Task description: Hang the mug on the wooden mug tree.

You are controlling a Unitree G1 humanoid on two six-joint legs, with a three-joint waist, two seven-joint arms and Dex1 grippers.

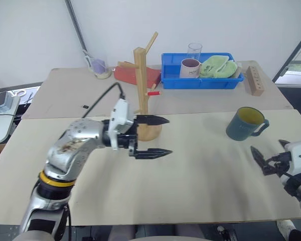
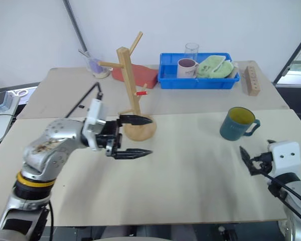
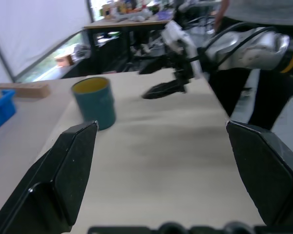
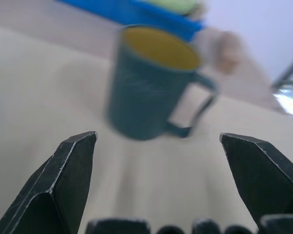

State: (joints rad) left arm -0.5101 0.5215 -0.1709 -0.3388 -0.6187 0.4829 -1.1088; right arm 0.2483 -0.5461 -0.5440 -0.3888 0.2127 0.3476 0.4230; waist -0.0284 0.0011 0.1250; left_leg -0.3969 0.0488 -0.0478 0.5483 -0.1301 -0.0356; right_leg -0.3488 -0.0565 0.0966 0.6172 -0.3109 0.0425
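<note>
The dark teal mug (image 1: 246,124) with a yellow inside stands upright on the table at the right, its handle turned to the right. The wooden mug tree (image 1: 140,85) rises from its round base at mid-table, with angled pegs and one red tip. My left gripper (image 1: 168,136) is open and empty, pointing right, just in front of the tree's base. Its wrist view looks across the table at the mug (image 3: 94,102). My right gripper (image 2: 248,160) is open near the table's right front edge, a short way in front of the mug (image 4: 151,83).
A blue tray (image 1: 203,83) at the back holds a white mug (image 1: 189,68), a green cloth (image 1: 218,66) and a clear glass (image 1: 194,49). A red flat thing (image 1: 135,74) lies behind the tree. A holed wooden block (image 1: 254,80) sits at the back right.
</note>
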